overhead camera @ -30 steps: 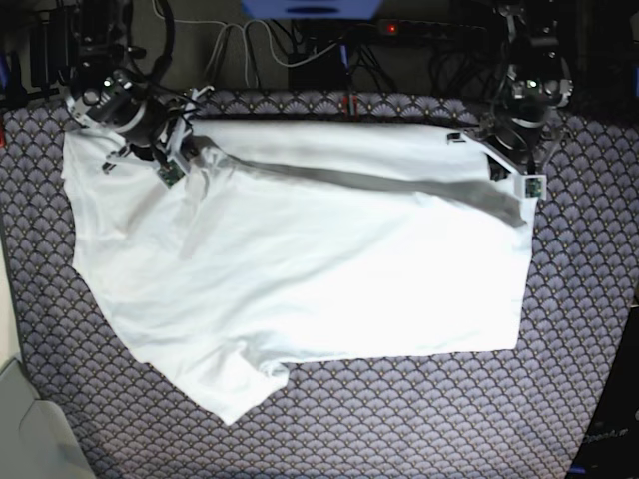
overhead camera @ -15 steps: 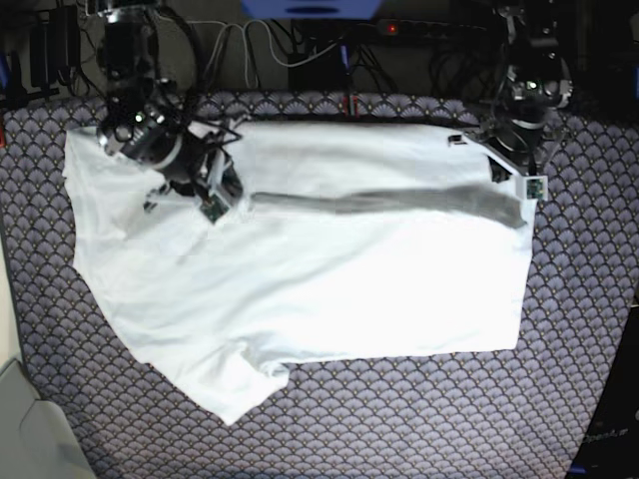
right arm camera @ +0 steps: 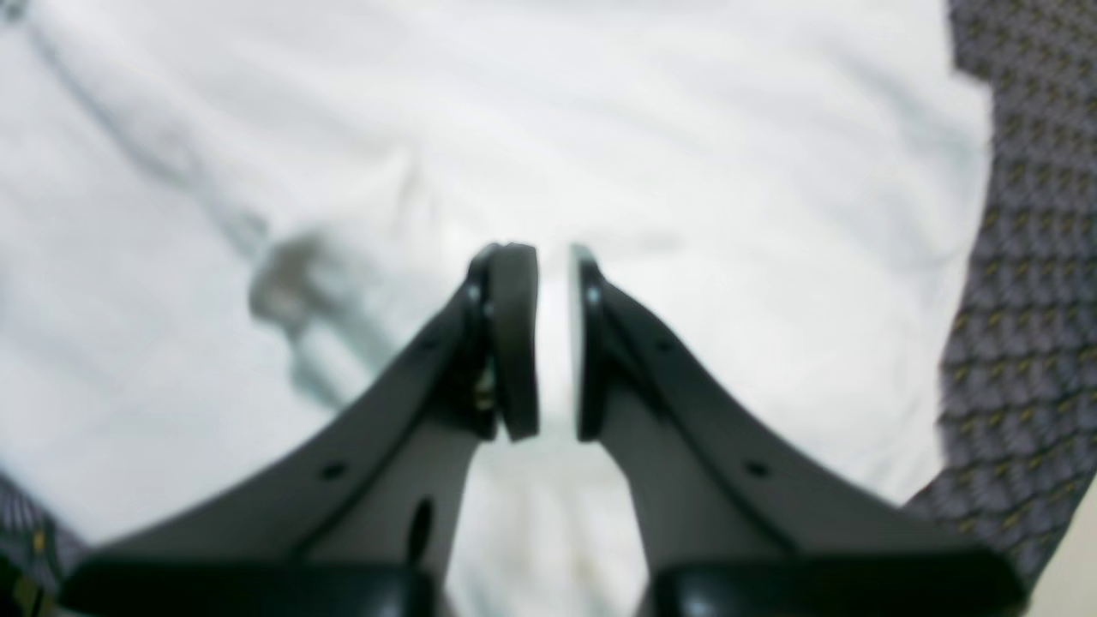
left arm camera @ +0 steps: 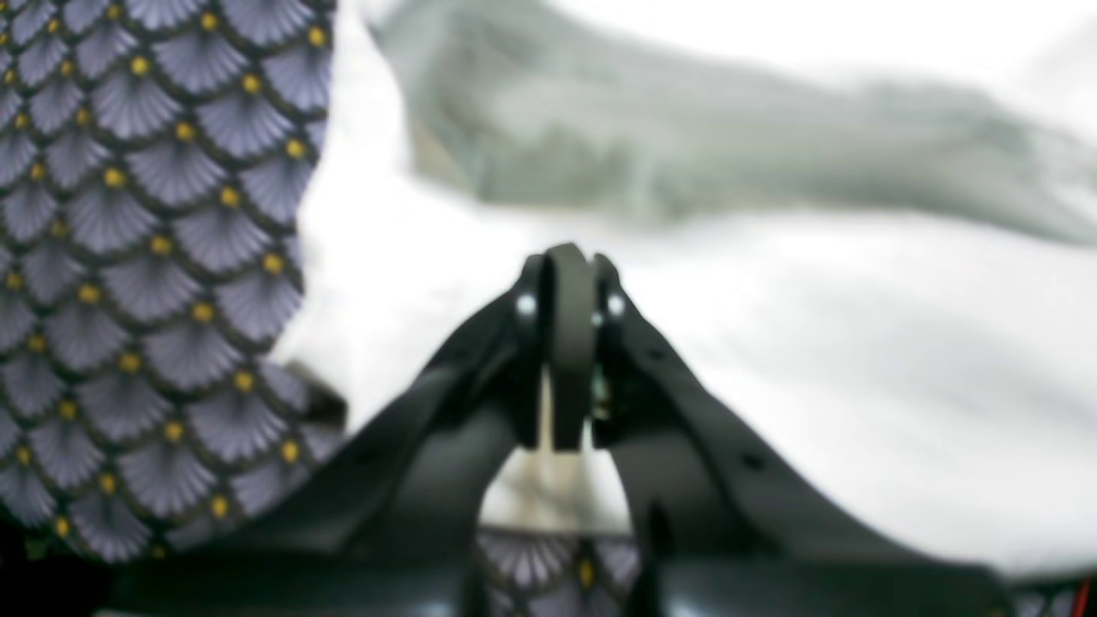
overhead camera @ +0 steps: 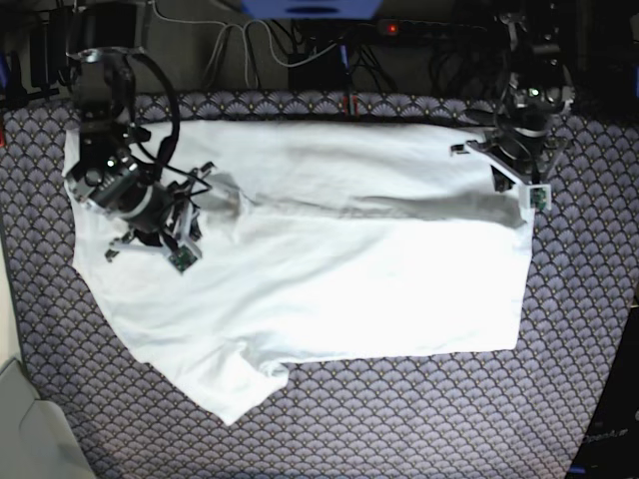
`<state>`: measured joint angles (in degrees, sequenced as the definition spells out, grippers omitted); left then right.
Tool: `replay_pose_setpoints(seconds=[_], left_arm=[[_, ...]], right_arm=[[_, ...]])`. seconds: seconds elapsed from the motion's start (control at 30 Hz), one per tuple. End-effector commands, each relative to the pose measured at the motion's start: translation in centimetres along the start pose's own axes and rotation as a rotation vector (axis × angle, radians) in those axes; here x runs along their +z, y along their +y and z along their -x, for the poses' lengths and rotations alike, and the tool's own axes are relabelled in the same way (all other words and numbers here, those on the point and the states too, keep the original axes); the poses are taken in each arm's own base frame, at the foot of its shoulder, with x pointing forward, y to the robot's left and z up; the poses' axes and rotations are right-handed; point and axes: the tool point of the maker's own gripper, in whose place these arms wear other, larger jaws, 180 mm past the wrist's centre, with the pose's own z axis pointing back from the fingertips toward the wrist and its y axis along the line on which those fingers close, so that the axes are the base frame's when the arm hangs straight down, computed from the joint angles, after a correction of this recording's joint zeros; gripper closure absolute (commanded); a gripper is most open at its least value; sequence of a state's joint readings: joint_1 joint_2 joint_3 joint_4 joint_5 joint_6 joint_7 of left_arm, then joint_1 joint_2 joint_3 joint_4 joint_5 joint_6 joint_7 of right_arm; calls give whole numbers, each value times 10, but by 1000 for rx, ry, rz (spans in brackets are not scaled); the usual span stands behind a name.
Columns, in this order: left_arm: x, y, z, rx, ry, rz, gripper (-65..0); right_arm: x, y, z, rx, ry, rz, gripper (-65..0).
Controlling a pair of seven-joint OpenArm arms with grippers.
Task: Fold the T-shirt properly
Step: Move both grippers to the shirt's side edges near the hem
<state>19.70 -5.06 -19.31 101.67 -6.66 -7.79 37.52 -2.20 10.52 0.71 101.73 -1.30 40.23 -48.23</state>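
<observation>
The white T-shirt (overhead camera: 339, 269) lies spread on the patterned cloth, with one sleeve toward the front left. A low grey fold (overhead camera: 399, 205) runs across its upper part. My right gripper (overhead camera: 195, 212) hovers over the shirt's left part. In the right wrist view that gripper (right arm camera: 555, 266) shows a narrow gap with nothing in it, and the shirt (right arm camera: 686, 128) lies below. My left gripper (overhead camera: 499, 175) is at the shirt's back right corner. Seen from the left wrist, it (left arm camera: 566, 266) is shut, with no fabric visible between the pads, over the shirt (left arm camera: 857, 343) near its edge.
A purple scale-patterned cloth (overhead camera: 399, 419) covers the table around the shirt. Cables and a power strip (overhead camera: 300, 40) lie along the back edge. A grey object (overhead camera: 30, 429) sits at the front left corner.
My right gripper has moved toward the front left, away from the back edge. The dark raised band of fabric that stretched between the grippers has dropped flat. The left arm has barely shifted.
</observation>
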Motion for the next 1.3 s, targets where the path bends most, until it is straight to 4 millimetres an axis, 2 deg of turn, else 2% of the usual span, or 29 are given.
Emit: replay_pose_setpoints(seconds=[0.0, 0.13, 0.23, 0.3, 0.43, 0.57, 0.63, 0.77, 0.83, 0.9, 1.0, 1.07, 1.1, 1.17, 1.23, 1.27], left_arm=[[0, 1, -19, -8, -57, 2, -5], [-7, 0, -33, -2, -82, 2, -30], [-15, 0, -37, 10, -85, 4, -144], [-20, -1, -37, 21, -79, 10, -194], [-37, -2, -38, 42, -62, 15, -195], [-57, 0, -52, 72, -68, 16, -195], [-61, -1, -66, 76, -89, 20, -195], [-55, 1, -89, 69, -146, 6, -195], [-52, 11, -96, 82, -166, -15, -195], [-51, 24, -112, 106, -202, -41, -198], [-49, 39, -126, 136, -235, -70, -200], [-47, 47, -140, 119, -260, -83, -221], [-46, 48, -146, 109, -272, -82, -243], [-54, 39, -156, 72, -260, -57, -309], [-69, 33, -172, 25, -245, -36, -375], [-81, 32, -174, 17, -221, -26, -401]], right_arm=[[6, -9, -13, 11, -57, 21, -54], [10, -16, -2, 34, -30, 33, -54], [11, -21, 3, 48, -13, 42, -54], [12, -23, 4, 52, -10, 44, -54], [11, -23, 4, 51, -12, 43, -54], [13, -30, 2, 64, -12, 58, -54], [15, -43, -5, 79, -21, 83, -54], [11, -67, -6, 88, -4, 112, -54], [5, -83, -6, 77, 12, 125, -54], [-3, -105, -5, 54, 36, 139, -55], [-16, -140, -3, 7, 78, 150, -56], [-22, -159, -5, -26, 87, 155, -61], [-25, -165, -10, -39, 74, 155, -75], [-31, -178, -18, -69, 39, 152, -132], [-35, -192, -28, -100, -12, 152, -223], [-38, -196, -31, -115, -33, 149, -274]])
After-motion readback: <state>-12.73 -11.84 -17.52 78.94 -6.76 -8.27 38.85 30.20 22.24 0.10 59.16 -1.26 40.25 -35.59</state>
